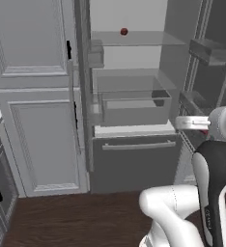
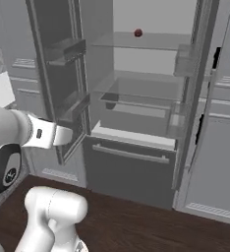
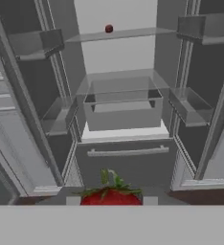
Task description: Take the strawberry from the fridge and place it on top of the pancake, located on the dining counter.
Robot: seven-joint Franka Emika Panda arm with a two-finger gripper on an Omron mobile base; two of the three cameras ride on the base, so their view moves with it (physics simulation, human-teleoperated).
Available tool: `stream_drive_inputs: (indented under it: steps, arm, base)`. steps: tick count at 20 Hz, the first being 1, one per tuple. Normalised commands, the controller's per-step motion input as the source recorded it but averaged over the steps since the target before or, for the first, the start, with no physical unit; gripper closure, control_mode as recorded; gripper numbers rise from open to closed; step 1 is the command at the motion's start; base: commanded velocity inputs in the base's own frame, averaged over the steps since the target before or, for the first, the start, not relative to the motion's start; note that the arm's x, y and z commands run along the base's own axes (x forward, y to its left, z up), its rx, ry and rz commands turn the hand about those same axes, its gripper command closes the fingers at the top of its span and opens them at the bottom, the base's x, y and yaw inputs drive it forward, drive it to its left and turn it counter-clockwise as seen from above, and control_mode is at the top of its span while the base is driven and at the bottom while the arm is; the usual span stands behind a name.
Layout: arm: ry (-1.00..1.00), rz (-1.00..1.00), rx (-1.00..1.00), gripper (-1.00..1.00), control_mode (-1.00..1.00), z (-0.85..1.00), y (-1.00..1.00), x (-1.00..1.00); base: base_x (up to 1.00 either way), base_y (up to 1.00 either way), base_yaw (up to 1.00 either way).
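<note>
The strawberry (image 3: 111, 195), bright red with a green top, sits between my gripper's (image 3: 111, 201) finger tips at the bottom of the hand view, and the gripper is shut on it. The fridge (image 1: 134, 159) stands ahead with both doors swung open, showing glass shelves and a clear drawer (image 3: 122, 110). My hand (image 1: 192, 123) hovers in front of the right door's shelves, outside the fridge (image 2: 129, 162), and is also seen at the left (image 2: 58, 134). The pancake and the dining counter are out of view.
A dark red round fruit (image 1: 124, 31) (image 2: 138, 33) (image 3: 109, 28) rests on the upper glass shelf. Door bins (image 3: 190, 107) jut out on both open doors. Pale panelled cabinets (image 1: 37, 120) flank the fridge. Dark wood floor (image 1: 76, 222) lies below.
</note>
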Motion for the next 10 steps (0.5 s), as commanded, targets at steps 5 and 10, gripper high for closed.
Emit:
stream_drive_inputs:
  steps: [5,10]
  arm:
    - [0.0,0.0,0.0,1.0,1.0,0.0,0.0,0.0]
    - [0.0,0.0,0.0,1.0,1.0,0.0,0.0,0.0]
  base:
    - [-0.82,0.0,0.67]
    - [-0.7,0.0,0.81]
